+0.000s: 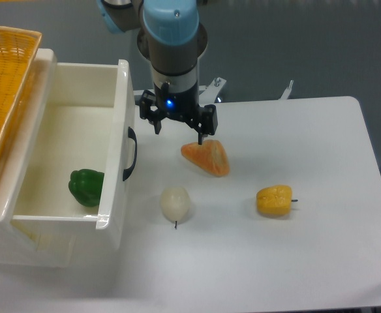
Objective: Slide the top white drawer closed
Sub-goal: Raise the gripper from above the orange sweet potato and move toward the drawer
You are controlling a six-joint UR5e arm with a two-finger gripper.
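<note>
Glossy cream-white plastic or lacquered board, rigid, with thick walls: so looked the top white drawer (79,150), pulled far out of the cabinet at the left side of the table (321,163). Judged stiff and rather light, but deep, with a green pepper (87,187) lying inside near the front panel. Smooth and probably slippery on the front, so better pushed flat on the panel beside the black arched handle (130,154) than pinched. Could jam if pushed far off centre.

Gripper (178,135) hung just right of the front panel, apart from it, fingers spread and holding nothing, above an orange wedge-shaped piece (207,157). Also seen on the matte white table: a pale onion-like bulb (175,203) and a yellow pepper (274,200). Woven yellow basket (4,85) rested on the cabinet top.
</note>
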